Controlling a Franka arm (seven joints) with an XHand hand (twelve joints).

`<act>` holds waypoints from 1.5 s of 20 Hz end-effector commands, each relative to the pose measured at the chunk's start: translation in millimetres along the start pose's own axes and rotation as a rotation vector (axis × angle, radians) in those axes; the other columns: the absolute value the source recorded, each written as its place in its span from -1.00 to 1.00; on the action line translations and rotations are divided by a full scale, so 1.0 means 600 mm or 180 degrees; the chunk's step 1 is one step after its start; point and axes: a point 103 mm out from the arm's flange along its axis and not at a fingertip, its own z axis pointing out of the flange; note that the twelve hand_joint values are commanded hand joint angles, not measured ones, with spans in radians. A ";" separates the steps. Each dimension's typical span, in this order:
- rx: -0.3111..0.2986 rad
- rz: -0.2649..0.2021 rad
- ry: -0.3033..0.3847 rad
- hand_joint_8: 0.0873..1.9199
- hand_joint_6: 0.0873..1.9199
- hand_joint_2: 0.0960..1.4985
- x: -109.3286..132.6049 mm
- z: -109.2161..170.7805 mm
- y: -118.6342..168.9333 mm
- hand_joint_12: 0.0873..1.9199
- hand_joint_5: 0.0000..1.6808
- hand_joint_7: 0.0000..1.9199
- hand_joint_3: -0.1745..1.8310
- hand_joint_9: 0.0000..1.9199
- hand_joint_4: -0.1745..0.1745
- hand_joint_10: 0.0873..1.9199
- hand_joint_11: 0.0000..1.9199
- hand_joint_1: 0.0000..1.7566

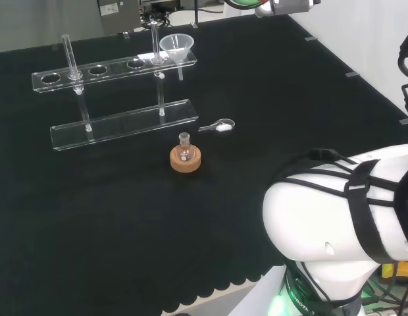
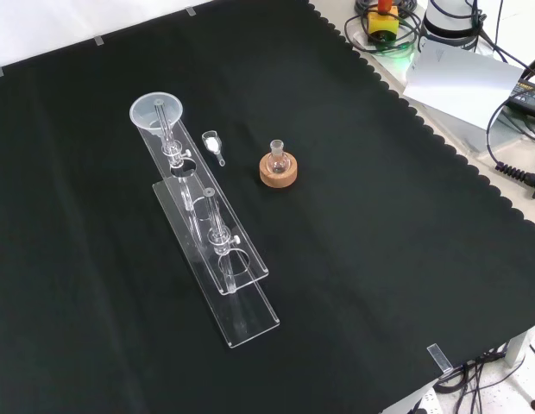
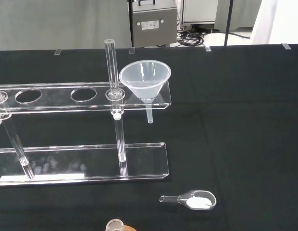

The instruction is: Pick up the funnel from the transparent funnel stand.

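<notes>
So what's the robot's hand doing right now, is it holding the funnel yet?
Hand: cannot be told, open or shut. The funnel sits untouched in the funnel stand.

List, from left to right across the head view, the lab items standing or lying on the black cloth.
Transparent funnel stand → funnel at the stand's right end → small flask on its cork ring → clear scoop holding white powder.

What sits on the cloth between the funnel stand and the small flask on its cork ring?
A small clear scoop holding white powder lies between the stand and the flask, plainest in the front view.
</notes>
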 end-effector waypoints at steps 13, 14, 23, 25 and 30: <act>0.0064 0.0136 0.0047 -0.62 -1.00 0.67 -0.011 0.037 0.057 0.42 -0.72 -1.00 -0.45 -0.84 -0.11 -0.37 -1.00 -1.00; 0.0072 0.0164 0.0059 -0.62 -1.00 0.67 -0.014 0.044 0.064 0.42 -0.72 -1.00 -0.45 -0.84 -0.11 -0.37 -1.00 -1.00; 0.0234 0.0238 -0.0034 -0.62 -1.00 0.67 -0.046 0.108 0.176 0.42 -0.72 -1.00 -0.46 -0.84 -0.12 -0.37 -1.00 -1.00; 0.0199 0.0164 -0.0056 -0.61 -1.00 0.65 -0.053 0.122 0.212 0.43 -0.71 -1.00 -0.48 -0.84 -0.13 -0.37 -1.00 -0.96; 0.0265 0.0099 -0.0013 -0.58 -1.00 0.57 -0.079 0.139 0.296 0.44 -0.69 -0.98 -0.52 -0.80 -0.15 -0.36 -1.00 -0.82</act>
